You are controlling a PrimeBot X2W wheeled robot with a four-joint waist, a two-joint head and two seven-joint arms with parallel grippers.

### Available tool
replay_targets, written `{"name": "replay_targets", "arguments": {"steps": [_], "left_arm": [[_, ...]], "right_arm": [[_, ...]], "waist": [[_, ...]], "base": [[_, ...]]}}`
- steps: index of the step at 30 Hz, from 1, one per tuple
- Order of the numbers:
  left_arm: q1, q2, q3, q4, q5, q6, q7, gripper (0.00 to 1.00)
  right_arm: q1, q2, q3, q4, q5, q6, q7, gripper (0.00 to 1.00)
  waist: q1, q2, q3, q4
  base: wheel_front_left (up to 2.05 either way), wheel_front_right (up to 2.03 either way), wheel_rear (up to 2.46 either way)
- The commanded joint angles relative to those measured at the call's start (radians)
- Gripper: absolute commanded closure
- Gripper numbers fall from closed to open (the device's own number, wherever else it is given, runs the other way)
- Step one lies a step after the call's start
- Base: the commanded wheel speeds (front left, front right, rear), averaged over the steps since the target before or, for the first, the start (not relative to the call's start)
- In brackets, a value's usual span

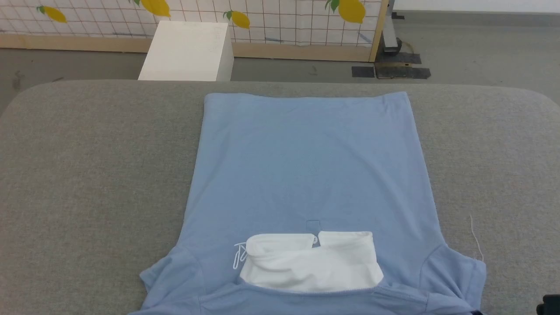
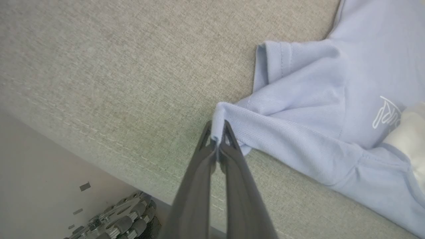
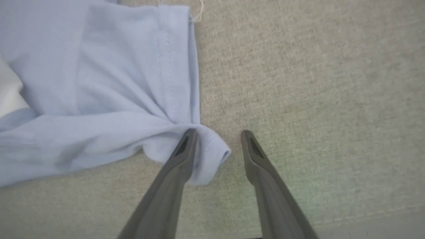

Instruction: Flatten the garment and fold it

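A light blue jersey T-shirt [image 1: 306,166] is lying flat on a grey woven surface [image 1: 87,175], its length running away from the robot, collar end nearest. The left gripper [image 2: 217,132] is pinching one sleeve corner. The right gripper [image 3: 219,136] is gaping, with the other sleeve corner lying loose against one finger.

3 cams: 1 up high, 2 down low

Head cam looks fwd & down from the near side, far enough back to get most of the garment [image 1: 306,166] on the grey padded top [image 1: 87,175], w/ the lemon wall [image 1: 280,17] at the far end. L wrist cam sits close on the near-left sleeve [image 2: 298,83], looking along the left gripper [image 2: 217,129]. R wrist cam, same deal at the near-right sleeve [image 3: 132,66], along the right gripper [image 3: 218,132]. All 3 share the garment's near end; head + L both catch the logo [image 1: 238,256].
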Motion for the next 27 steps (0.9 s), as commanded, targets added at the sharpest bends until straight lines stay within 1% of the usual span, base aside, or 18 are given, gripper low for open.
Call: {"name": "replay_targets", "arguments": {"steps": [1, 4, 7, 11, 13, 17, 20, 24, 27], "left_arm": [[-0.023, 0.000, 0.000, 0.000, -0.013, -0.009, -0.011, 1.00], [-0.035, 0.003, -0.004, -0.003, -0.015, -0.025, -0.025, 1.00], [-0.051, 0.002, -0.013, -0.005, -0.019, -0.041, -0.037, 1.00], [-0.067, 0.001, -0.034, -0.006, -0.016, -0.055, -0.041, 1.00], [-0.075, 0.001, -0.045, -0.009, -0.015, -0.062, -0.040, 1.00], [-0.098, -0.001, -0.071, -0.021, -0.011, -0.075, -0.036, 1.00], [-0.119, -0.004, -0.092, -0.037, -0.009, -0.085, -0.034, 1.00], [-0.151, -0.011, -0.117, -0.053, -0.009, -0.096, -0.040, 1.00], [-0.177, -0.019, -0.137, -0.056, -0.011, -0.107, -0.050, 1.00]], "right_arm": [[-0.022, 0.000, 0.004, -0.014, -0.006, -0.002, -0.018, 0.00], [-0.035, 0.000, 0.002, -0.074, -0.027, -0.002, -0.068, 0.00], [-0.068, 0.000, -0.001, -0.136, -0.044, -0.002, -0.140, 0.00], [-0.135, 0.000, 0.005, -0.186, -0.084, -0.002, -0.210, 0.00], [-0.192, -0.001, 0.001, -0.190, -0.101, -0.002, -0.244, 0.00], [-0.339, -0.043, -0.014, -0.123, -0.127, -0.002, -0.298, 0.00], [-0.474, -0.087, -0.030, -0.025, -0.131, -0.002, -0.315, 0.00], [-0.658, -0.141, -0.056, 0.111, -0.136, -0.002, -0.295, 0.00], [-0.779, -0.178, -0.071, 0.207, -0.152, -0.002, -0.247, 0.00]], "waist": [[0.0001, 0.0000, 0.003, 0.007], [0.0001, 0.0000, 0.006, 0.019], [0.0001, 0.0000, 0.008, 0.035], [0.0001, 0.0000, 0.011, 0.057], [0.0001, 0.0000, 0.016, 0.071], [0.0001, 0.0000, 0.042, 0.107], [0.0001, 0.0000, 0.078, 0.143], [0.0001, 0.0000, 0.146, 0.191], [0.0001, 0.0000, 0.203, 0.226]], "base": [[0.00, 0.00, 0.00], [0.00, 0.00, 0.00], [0.00, 0.00, 0.00], [0.00, 0.00, 0.00], [0.00, 0.00, 0.00], [0.00, 0.00, 0.00], [0.00, 0.00, 0.00], [0.00, 0.00, 0.00], [0.00, 0.00, 0.00]]}}
